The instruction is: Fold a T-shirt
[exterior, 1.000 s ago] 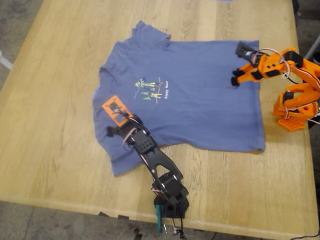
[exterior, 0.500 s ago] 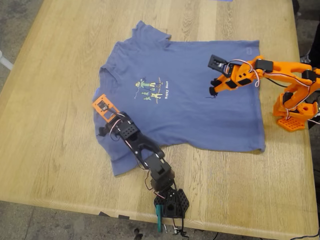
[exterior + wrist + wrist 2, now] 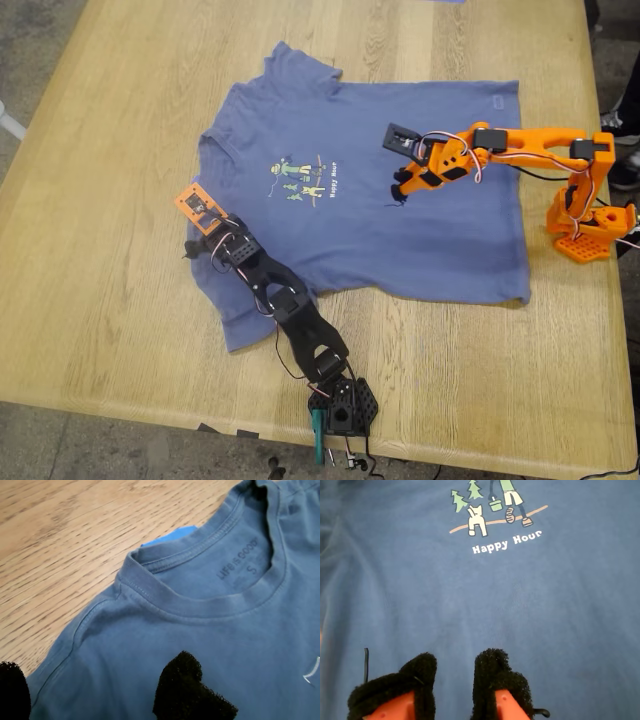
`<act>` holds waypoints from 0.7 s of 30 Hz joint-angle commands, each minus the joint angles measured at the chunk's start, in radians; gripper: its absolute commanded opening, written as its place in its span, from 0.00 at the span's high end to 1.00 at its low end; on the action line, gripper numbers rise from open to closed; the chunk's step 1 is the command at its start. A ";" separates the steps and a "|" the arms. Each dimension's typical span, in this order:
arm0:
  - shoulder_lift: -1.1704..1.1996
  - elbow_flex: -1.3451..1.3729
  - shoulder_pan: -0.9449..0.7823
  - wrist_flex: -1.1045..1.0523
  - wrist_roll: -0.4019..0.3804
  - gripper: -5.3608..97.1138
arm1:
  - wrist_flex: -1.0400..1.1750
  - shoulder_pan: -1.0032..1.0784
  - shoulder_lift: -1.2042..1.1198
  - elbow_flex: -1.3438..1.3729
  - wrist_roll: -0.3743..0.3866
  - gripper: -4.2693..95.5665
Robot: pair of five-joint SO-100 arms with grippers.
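On the wooden tabletop [image 3: 90, 170], the T-shirt [image 3: 420, 235] lies spread flat, print up.

Over the shirt's collar edge, toward the exterior view's left, the black arm holds my first gripper [image 3: 190, 250]; its padded fingers [image 3: 192, 692] stand wide apart with nothing between them. The orange arm, reaching in from the exterior view's right, holds my second gripper [image 3: 398, 190] above the chest near the "Happy Hour" print [image 3: 495, 515], fingers [image 3: 495, 677] slightly parted, empty.
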 commanded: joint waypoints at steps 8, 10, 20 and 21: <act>-0.249 -0.483 -0.015 -0.029 0.017 0.52 | -0.009 -0.021 -0.057 -0.135 0.011 0.79; -0.293 -0.515 -0.015 -0.029 0.014 0.52 | -0.014 -0.021 -0.057 -0.130 0.011 0.79; -0.482 -0.704 0.018 0.008 -0.049 0.70 | -0.109 -0.002 -0.106 -0.094 0.018 0.80; -0.486 -0.706 0.023 0.008 -0.067 0.75 | -0.118 0.000 -0.112 -0.083 0.018 0.80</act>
